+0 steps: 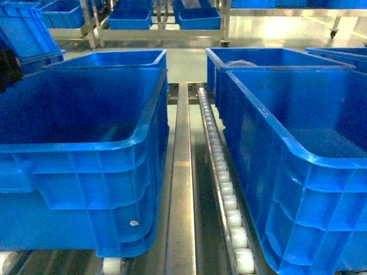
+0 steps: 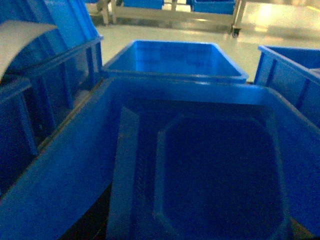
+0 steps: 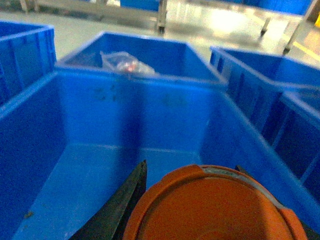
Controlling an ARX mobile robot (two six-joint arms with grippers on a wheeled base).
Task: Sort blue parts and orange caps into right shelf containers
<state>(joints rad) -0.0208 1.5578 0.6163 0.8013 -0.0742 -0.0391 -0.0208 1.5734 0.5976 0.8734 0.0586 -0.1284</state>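
Right wrist cam shows the right gripper (image 3: pixel 200 220) opening at an orange cap (image 3: pixel 215 210) over the near right crate (image 3: pixel 100 100), so imo drop it low & centered w/o clipping the rim; left gripper's out of view, can't tell.

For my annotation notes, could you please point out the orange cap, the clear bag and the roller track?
orange cap (image 3: pixel 210 210): right wrist view, top face.
clear bag (image 3: pixel 125 63): right wrist view, crumpled middle.
roller track (image 1: pixel 226 195): head view, a white roller.

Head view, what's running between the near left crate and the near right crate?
In the head view, between the near left crate and the near right crate lie a flat metal rail and a track of white rollers.
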